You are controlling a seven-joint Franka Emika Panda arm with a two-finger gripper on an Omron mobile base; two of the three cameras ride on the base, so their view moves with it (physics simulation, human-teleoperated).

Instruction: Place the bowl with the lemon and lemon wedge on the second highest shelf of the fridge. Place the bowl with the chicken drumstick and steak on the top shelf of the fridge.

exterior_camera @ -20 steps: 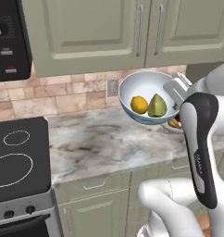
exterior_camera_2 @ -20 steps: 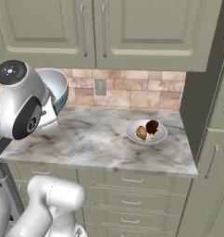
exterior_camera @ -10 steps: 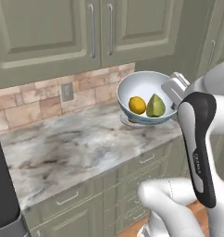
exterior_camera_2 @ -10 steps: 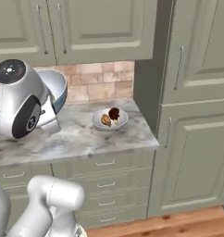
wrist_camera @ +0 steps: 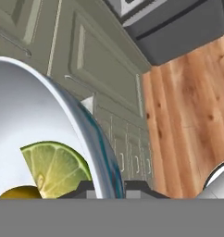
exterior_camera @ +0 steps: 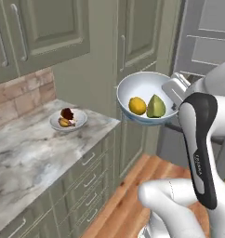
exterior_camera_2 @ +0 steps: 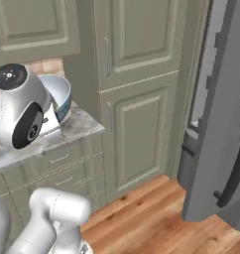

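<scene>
Green cabinets line the kitchen wall, with a marble counter on the left and a wood floor below. At the far right the grey fridge stands with its door swung out; its shelves are hard to make out past the door, so neither shelf can be told apart.

One bowl hangs in the air beside the tall cabinet, clear of the counter. It holds one lemon on the left and one wedge on the right, touching each other. In the hand view the lemon is cut off at the bottom and only a sliver shows beneath the wedge. In the right base view the arm's joint hides most of the bowl, leaving part of its rim and blue outside.

The gripper is nearly closed, its two fingertips pinching the bowl's rim, one inside and one outside the wall. In the left base view the hand sits at the bowl's right edge, with the fingers themselves hidden behind the rim.

A second, shallower bowl rests on the counter's far end, well apart from the held one. It holds one dark steak and one drumstick, small and blurred.
</scene>
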